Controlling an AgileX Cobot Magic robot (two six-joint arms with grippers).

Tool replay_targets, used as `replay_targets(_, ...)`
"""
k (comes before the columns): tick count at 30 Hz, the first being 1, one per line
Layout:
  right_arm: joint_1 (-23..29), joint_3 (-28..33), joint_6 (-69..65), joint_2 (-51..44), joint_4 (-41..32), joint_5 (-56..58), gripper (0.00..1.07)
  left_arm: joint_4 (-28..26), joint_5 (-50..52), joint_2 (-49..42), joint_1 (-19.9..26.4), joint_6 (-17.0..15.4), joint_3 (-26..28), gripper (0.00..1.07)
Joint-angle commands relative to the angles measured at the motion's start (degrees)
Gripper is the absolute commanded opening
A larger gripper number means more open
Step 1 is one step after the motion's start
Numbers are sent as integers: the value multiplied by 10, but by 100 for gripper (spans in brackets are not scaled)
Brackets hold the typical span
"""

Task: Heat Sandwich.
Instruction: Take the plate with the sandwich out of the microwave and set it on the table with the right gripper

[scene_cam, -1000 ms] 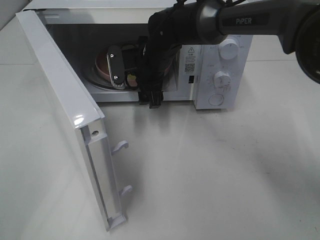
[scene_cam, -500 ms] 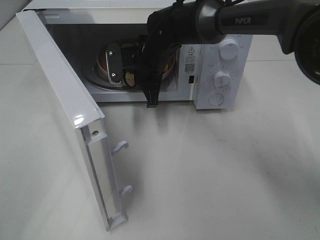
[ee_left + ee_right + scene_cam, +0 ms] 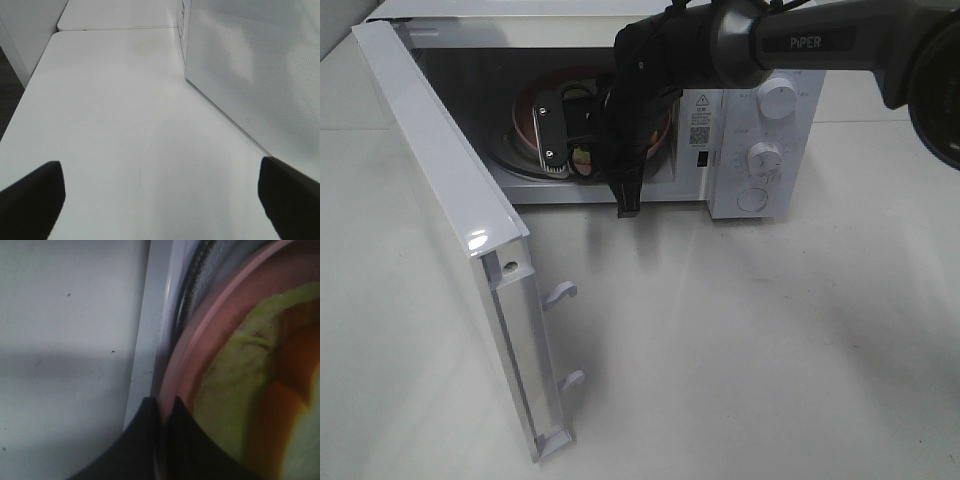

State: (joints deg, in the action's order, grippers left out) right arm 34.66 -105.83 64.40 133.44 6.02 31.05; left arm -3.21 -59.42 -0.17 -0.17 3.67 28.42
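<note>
The sandwich (image 3: 225, 405), yellow-green with orange filling, lies on a round pink plate (image 3: 200, 340) inside the open white microwave (image 3: 740, 190). My right gripper (image 3: 164, 425) is shut on the plate's front rim, just inside the oven's white sill. From the high camera, that gripper (image 3: 563, 165) reaches into the cavity; the plate (image 3: 532, 105) stands tilted behind it and only a sliver of the sandwich (image 3: 582, 155) shows. My left gripper (image 3: 160, 200) is open over bare table beside the microwave's door, holding nothing, and is outside the high view.
The microwave door (image 3: 440, 180) swings far out to the left, its latch hooks (image 3: 563, 292) pointing into the table space. Two knobs (image 3: 778, 97) and a round button sit on the control panel. The right arm (image 3: 800, 45) crosses above the oven.
The right gripper's fingers have closed onto the plate's rim. The plate now sits more tilted, with more of its pink face showing. The left arm has not moved.
</note>
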Motion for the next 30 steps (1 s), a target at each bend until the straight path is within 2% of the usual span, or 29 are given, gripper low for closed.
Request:
replay_targets(1,2,-2,21,-5,-3,14,0,-5,5,-16,2,-1,-2,101)
replay_targets(9,1,-2,68,-17,-13,53,0,-5,5,-16,2,-1,-2,101)
replay_targets(15,-6,2,135,-30,-60,73,0,-5,5,-16,2,-1,-2,101)
replay_targets(25,-24,68,260,-92,-137,69,0,-5,5,-16,2,-1,-2,101)
replay_targets(30,-26,92,278,-116,-143,72,0,-5,5,-16,2,-1,-2,101)
